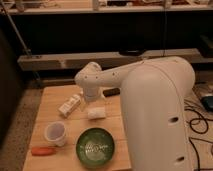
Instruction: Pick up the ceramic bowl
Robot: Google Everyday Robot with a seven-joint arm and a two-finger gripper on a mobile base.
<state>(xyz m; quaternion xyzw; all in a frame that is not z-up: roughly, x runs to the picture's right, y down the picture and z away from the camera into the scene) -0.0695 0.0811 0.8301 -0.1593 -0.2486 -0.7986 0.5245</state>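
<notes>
The ceramic bowl [95, 146] is round, shallow and glossy dark green with pale speckles inside. It sits upright on the wooden table [50, 95] near the front edge, right of the white cup. My white arm reaches in from the right and bends at a round joint [90, 80]. My gripper [95, 111] hangs below that joint over the middle of the table. It is behind the bowl and apart from it, and it holds nothing that I can see.
A small white plastic cup [55, 133] stands left of the bowl. An orange, carrot-like thing [43, 150] lies at the front left corner. A small pale carton [70, 106] lies left of the gripper. A dark flat thing [112, 92] is behind. Shelving [60, 60] runs behind the table.
</notes>
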